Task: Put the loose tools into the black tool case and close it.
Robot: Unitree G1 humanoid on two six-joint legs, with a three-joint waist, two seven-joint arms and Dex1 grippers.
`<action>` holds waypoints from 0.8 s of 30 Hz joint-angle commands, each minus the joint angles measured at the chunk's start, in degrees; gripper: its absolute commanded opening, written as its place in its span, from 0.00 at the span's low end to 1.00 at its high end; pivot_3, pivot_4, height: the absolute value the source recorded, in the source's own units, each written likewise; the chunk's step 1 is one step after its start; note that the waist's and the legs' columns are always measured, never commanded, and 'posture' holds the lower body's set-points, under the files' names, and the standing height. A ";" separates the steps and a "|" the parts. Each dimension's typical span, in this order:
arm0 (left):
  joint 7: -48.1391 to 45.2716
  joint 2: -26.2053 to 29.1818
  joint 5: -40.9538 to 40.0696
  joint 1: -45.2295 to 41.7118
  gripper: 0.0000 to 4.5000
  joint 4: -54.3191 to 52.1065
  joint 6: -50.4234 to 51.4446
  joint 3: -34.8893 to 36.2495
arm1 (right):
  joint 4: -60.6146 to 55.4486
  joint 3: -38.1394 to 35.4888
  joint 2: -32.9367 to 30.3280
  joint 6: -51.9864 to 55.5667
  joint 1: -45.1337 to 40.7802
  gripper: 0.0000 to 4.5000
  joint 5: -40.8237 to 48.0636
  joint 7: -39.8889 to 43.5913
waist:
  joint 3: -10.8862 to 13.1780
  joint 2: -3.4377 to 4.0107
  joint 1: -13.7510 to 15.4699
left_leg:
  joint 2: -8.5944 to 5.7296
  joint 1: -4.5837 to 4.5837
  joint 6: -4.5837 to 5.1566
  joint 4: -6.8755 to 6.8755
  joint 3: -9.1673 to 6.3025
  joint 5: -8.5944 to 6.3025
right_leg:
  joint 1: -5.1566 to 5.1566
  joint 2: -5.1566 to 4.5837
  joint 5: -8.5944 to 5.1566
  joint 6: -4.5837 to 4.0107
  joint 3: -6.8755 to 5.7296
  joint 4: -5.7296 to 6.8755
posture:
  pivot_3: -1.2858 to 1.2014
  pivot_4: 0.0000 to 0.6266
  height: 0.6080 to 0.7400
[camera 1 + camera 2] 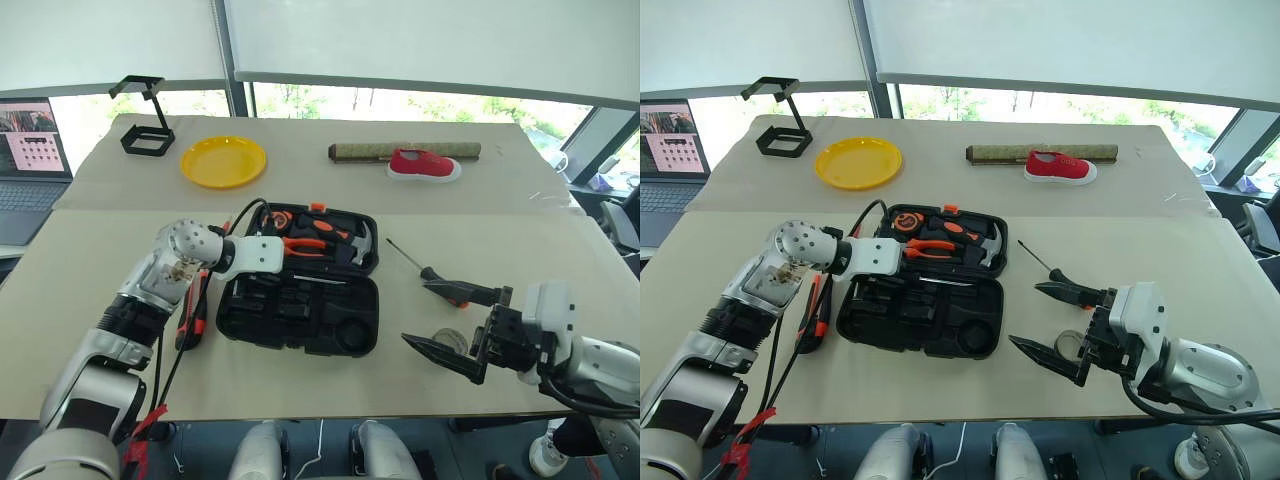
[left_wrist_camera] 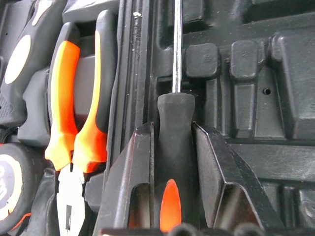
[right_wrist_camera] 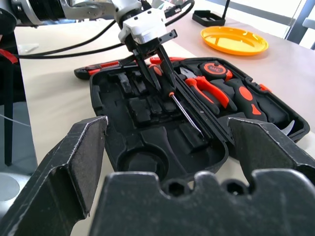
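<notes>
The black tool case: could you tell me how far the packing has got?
Pliers sit in the open black tool case. The left gripper holds one screwdriver over its slots. Another screwdriver, a tape roll and a utility knife lie outside. Right gripper open.

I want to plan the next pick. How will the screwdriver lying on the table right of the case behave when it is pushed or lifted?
The screwdriver looks stiff: thin straight metal shaft. Its rounded handle may let it roll if nudged sideways. The handle end is probably heavier, so a grasp on the shaft could tip.
</notes>
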 commanded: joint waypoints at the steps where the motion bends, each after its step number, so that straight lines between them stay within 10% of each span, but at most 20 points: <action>1: -0.96 0.52 1.08 1.51 0.16 -0.56 -0.58 -1.59 | -0.38 -0.59 -0.29 0.06 -0.90 1.00 0.00 0.06 | 0.00 0.00 -0.04 | 0.00 0.00 0.00 0.00 0.00 0.00 | 0.00 0.00 0.00 0.00 0.00 0.00 | 0.52 0.24 1.00; 6: -1.64 0.56 0.82 1.88 0.16 -1.02 1.16 -1.65 | -0.01 -0.45 -0.32 0.31 -1.22 1.00 -0.08 0.21 | 0.00 0.00 -0.14 | 0.00 0.02 0.00 0.00 0.00 0.00 | 0.01 0.00 0.00 0.00 0.00 0.00 | 0.52 0.24 1.00; 7: -1.43 -0.11 -0.38 1.87 0.38 -1.44 2.33 -0.89 | 0.07 -0.35 -0.25 0.34 -1.30 1.00 -0.13 0.19 | 0.00 0.00 -0.15 | 0.00 0.02 0.00 0.00 0.00 0.00 | 0.01 0.00 0.00 0.00 0.00 0.00 | 0.52 0.24 1.00; 13: 0.14 -2.92 -7.53 -0.19 0.82 -3.77 5.38 5.47 | 0.30 -0.48 0.83 0.47 -0.86 1.00 1.22 0.18 | -0.04 0.05 0.58 | -0.03 -0.04 0.01 0.11 0.01 0.00 | 0.05 -0.02 0.00 0.03 -0.02 0.00 | 0.52 0.24 1.00; 19: -1.97 -2.30 -11.66 -0.37 0.82 -1.00 -0.07 8.03 | 1.76 -1.10 2.73 -1.13 0.81 1.00 1.96 1.91 | -0.02 0.03 0.14 | -0.01 -0.16 0.02 0.17 -0.10 -0.01 | -0.04 0.04 0.01 0.03 -0.02 0.01 | 0.52 0.24 1.00; 24: -1.67 -3.07 -14.18 2.46 0.52 5.71 -0.71 10.12 | 2.43 -1.38 4.86 -2.46 1.12 1.00 1.25 2.29 | -0.02 0.03 -0.28 | -0.01 -0.07 0.02 0.15 -0.09 -0.01 | 0.00 0.04 0.01 0.03 0.01 0.02 | 0.52 0.24 1.00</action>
